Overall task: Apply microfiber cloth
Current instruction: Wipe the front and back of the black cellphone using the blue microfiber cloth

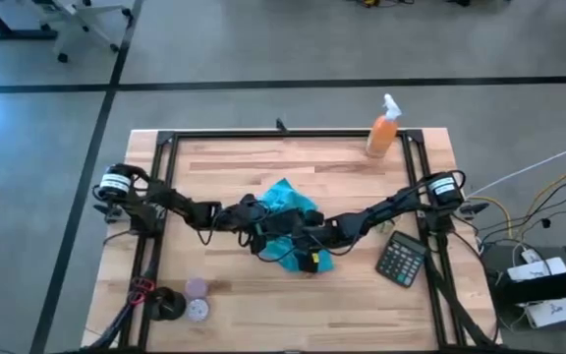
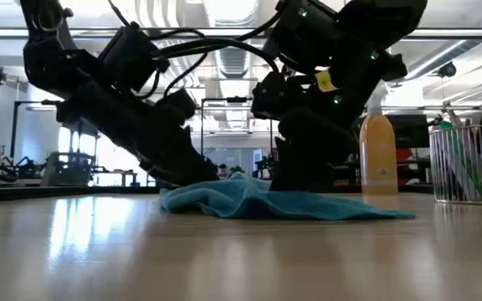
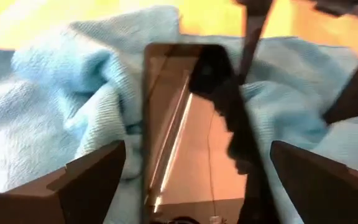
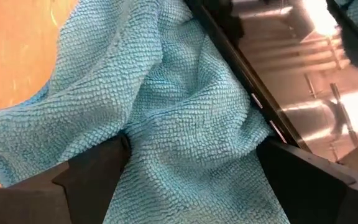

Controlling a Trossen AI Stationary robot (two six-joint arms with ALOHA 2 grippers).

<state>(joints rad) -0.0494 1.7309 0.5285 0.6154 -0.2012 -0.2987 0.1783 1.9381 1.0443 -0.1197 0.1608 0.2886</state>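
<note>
Jaws of both grippers stand wide over microfiber cloth (image 1: 293,211) — phone (image 3: 191,130) lies on it.

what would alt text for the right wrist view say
A wrinkled turquoise microfiber cloth fills most of the view, bunched between the right gripper's two open dark fingers. A glossy black phone lies beside it, and bare wooden table shows on the other side.
</note>
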